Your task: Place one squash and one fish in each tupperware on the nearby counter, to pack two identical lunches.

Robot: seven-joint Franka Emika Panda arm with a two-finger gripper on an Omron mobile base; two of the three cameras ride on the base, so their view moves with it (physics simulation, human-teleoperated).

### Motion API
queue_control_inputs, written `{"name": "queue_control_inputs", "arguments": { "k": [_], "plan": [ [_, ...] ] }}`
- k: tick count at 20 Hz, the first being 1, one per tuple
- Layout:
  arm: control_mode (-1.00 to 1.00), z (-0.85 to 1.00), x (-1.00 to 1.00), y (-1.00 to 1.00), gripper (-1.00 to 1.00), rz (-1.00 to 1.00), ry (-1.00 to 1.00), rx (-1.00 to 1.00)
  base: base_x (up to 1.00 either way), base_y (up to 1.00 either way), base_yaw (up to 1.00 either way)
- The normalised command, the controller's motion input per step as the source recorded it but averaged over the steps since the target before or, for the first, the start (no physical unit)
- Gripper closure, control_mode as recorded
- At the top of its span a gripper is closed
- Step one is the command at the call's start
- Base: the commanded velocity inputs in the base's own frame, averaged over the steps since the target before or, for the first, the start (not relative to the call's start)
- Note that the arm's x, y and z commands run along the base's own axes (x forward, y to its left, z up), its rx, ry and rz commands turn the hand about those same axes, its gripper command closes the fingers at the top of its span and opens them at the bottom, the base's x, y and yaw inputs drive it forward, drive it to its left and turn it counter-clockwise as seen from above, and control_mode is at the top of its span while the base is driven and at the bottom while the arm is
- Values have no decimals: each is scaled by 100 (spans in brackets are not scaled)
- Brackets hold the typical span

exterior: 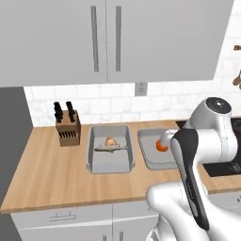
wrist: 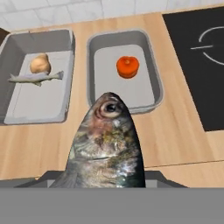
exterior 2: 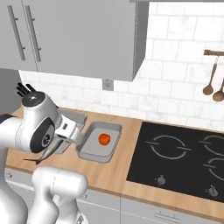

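Claw (wrist: 107,181) grips a fish (wrist: 107,144), its head toward the right tupperware (wrist: 151,65) holding a squash (wrist: 127,67).

left tub (wrist: 37,78): pale squash (wrist: 39,64) + grey fish (wrist: 36,78) | right tub (wrist: 124,72): orange squash (wrist: 127,67) | second fish (wrist: 106,146): raised above bench (wrist: 175,127), head toward right tub
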Motion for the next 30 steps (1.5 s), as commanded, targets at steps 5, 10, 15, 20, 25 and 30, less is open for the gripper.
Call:
{"name": "queue_control_inputs", "arguments": {
  "k": [5,10,15,20,25,30],
  "plan": [
    [-100,-51,49,-4,100,26,1,-6,0,0,0],
    [-100,-63,100,0,100,22,0,-15,0,0,0],
    [-100,-36,100,-15,100,7,8,-2,0,0,0],
    [-100,-24,98,-31,100,16,15,0,0,0,0],
    [-100,-14,85,-2,100,29,18,-4,0,0,0],
    [-100,-27,65,0,100,21,21,-9,0,0,0]
  ]
}}
